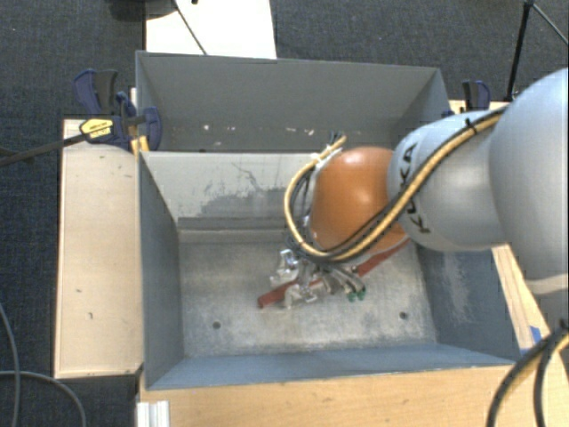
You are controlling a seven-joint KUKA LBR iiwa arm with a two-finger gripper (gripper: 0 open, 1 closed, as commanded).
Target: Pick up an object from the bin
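My gripper (298, 285) reaches down to the bin floor near the middle, just below the orange cover. Its metal fingers sit right over a thin reddish-brown stick-like thing (271, 299) that lies flat and pokes out to the lower left. A reddish-brown strip (384, 255) of the same colour shows to the right under the arm; I cannot tell whether it is the same thing. A small green-tipped piece (356, 294) lies just right of the fingers. Whether anything is between the fingers is hidden.
The arm comes in from the right and covers part of the right half of the bin. Bare grey floor lies left of and in front of the gripper, bounded by sloping walls.
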